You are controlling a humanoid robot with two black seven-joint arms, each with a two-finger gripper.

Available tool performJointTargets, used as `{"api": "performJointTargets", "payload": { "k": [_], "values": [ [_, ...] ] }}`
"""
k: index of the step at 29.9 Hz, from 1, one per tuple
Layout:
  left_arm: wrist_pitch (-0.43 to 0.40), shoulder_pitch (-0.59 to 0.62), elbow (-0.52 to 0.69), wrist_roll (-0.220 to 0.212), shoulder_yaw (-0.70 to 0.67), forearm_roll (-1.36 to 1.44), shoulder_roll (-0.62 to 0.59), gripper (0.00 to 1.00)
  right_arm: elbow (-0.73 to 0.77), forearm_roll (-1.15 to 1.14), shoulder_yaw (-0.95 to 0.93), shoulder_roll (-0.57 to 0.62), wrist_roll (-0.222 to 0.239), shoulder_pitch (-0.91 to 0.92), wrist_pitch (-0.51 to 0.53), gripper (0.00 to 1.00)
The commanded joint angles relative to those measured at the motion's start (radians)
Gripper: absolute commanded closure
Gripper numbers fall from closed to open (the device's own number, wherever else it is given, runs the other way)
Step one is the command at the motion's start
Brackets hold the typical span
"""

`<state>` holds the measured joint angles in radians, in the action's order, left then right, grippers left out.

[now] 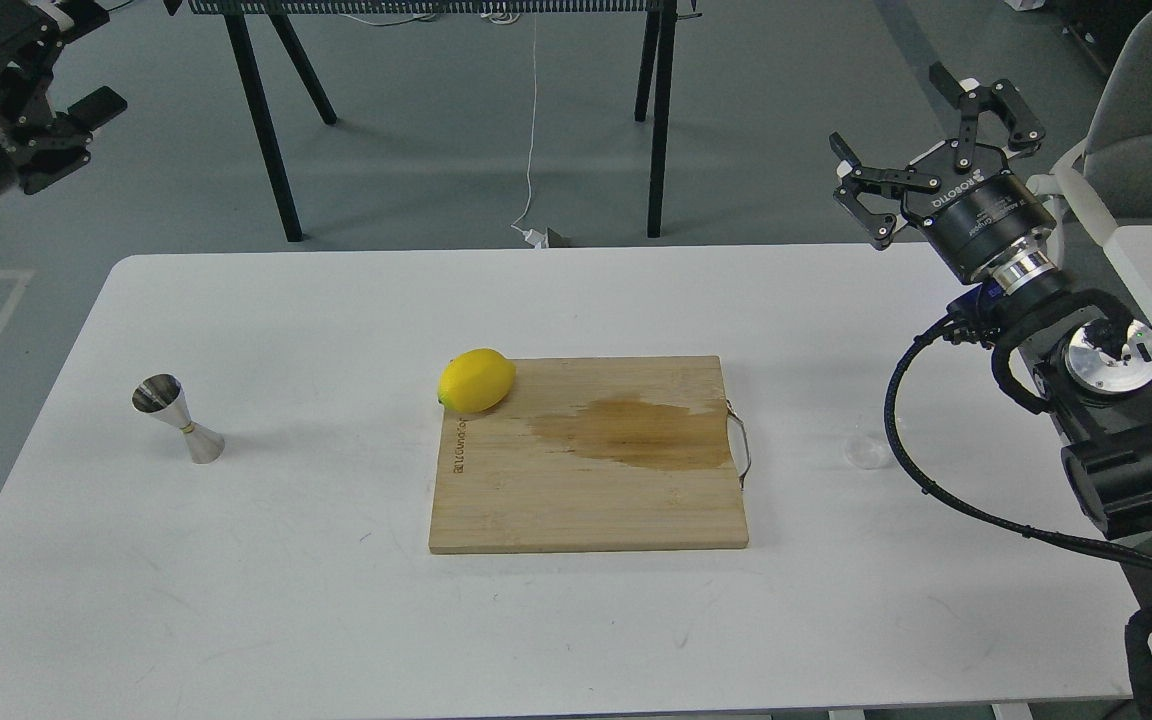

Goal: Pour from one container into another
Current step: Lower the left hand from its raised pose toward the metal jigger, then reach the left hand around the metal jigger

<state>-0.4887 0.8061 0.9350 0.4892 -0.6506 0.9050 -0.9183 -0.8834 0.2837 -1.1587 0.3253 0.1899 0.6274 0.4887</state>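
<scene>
Here, line by line.
Jigger (179, 419): upright on the table's (336, 620) left part, long axis vertical, mouth up.
Glass cup (867, 452): upright, right of the board (586, 500).
Right tool (921, 125): fingers spread wide, empty, raised behind the cup.
Left tool (46, 100): far left, state unclear.
Lemon (477, 380): at the board's far left corner.

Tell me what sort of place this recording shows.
Probably a robotics lab or test room: a plain white table on grey flooring, a loose cable on the floor, and a trestle bench behind.
</scene>
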Motion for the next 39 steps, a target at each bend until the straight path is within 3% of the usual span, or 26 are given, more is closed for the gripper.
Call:
{"api": "performJointTargets", "payload": {
  "k": [1,10,25,30,39],
  "values": [
    [0.051,-0.034,0.042,-0.001,0.003,0.104,-0.002,0.0,-0.002,0.0,0.001,0.0,0.0,-0.002,0.0,0.01],
    [0.442,-0.169,0.073,-0.001,0.002,0.377,-0.005,0.0,-0.002,0.0,0.001,0.0,0.0,-0.005,0.0,0.01],
    [0.881,-0.331,0.065,-0.001,-0.008,0.396,0.059,0.0,0.001,0.0,0.001,0.0,-0.001,-0.006,0.0,0.01],
    [0.934,-0.352,0.054,-0.001,-0.001,0.454,0.088,0.0,0.001,0.0,0.002,0.0,-0.003,-0.009,0.0,0.01],
    [0.966,-0.357,-0.077,-0.001,-0.001,0.618,0.157,0.0,0.0,0.0,0.001,0.0,-0.004,-0.014,0.0,0.01]
  ]
}}
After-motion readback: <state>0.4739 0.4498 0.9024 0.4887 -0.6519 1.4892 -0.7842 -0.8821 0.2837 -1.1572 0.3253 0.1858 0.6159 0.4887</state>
